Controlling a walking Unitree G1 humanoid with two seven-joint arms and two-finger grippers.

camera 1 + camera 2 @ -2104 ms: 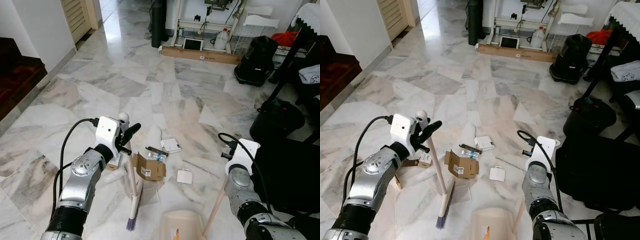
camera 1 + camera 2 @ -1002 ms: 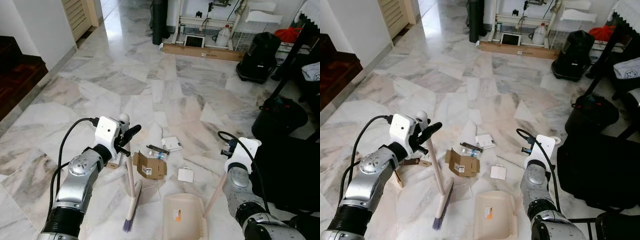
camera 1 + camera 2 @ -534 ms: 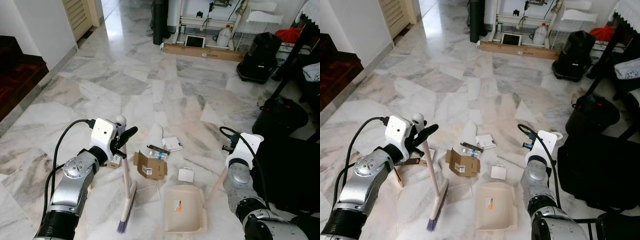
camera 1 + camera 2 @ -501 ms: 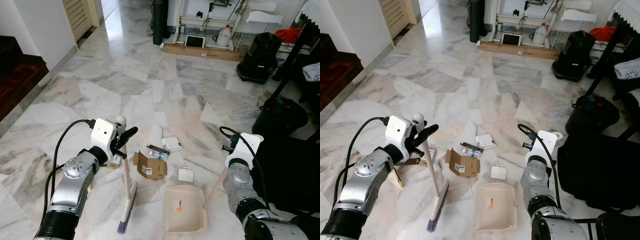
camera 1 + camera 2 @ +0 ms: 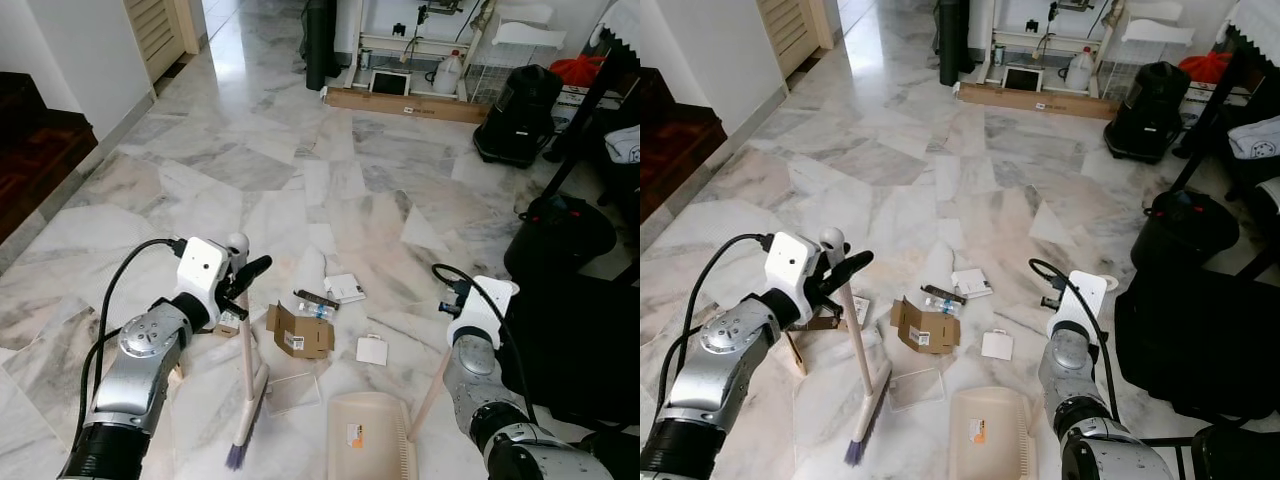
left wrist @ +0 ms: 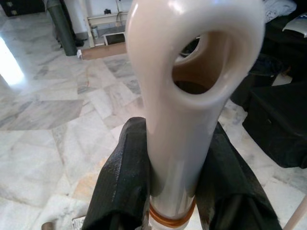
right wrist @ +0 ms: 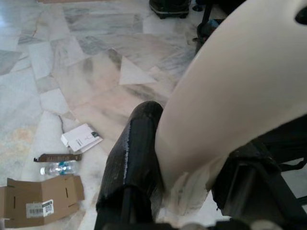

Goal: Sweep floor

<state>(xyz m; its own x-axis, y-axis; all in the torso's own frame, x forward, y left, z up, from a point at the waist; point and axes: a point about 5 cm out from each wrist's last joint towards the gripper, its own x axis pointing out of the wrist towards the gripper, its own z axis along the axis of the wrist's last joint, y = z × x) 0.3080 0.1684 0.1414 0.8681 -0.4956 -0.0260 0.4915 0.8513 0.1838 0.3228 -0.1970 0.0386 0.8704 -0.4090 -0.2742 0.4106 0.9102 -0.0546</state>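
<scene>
My left gripper [image 6: 171, 177] is shut on the top of a cream broom handle [image 5: 247, 345]. The broom stands nearly upright with its purple bristles [image 5: 237, 455] on the marble floor, left of the litter. My right gripper [image 7: 192, 177] is shut on the cream handle [image 5: 432, 385] of a beige dustpan [image 5: 368, 445], which lies flat on the floor close in front of me. Between broom and dustpan lie a brown cardboard box [image 5: 298, 335], a small plastic bottle [image 5: 315, 310], a white card [image 5: 371, 350] and a clear plastic sheet [image 5: 292, 392].
A white booklet [image 5: 343, 289] and a small carton [image 5: 230, 322] lie near the litter. Black bags [image 5: 555, 240] and dark furniture [image 5: 575, 340] crowd the right side. A long cardboard box [image 5: 400, 103] lies at the back. Dark wooden stairs [image 5: 30, 160] rise at the left.
The dustpan has slid back toward me, away from the white card. The broom and my left gripper have shifted slightly left. The litter has stayed put.
</scene>
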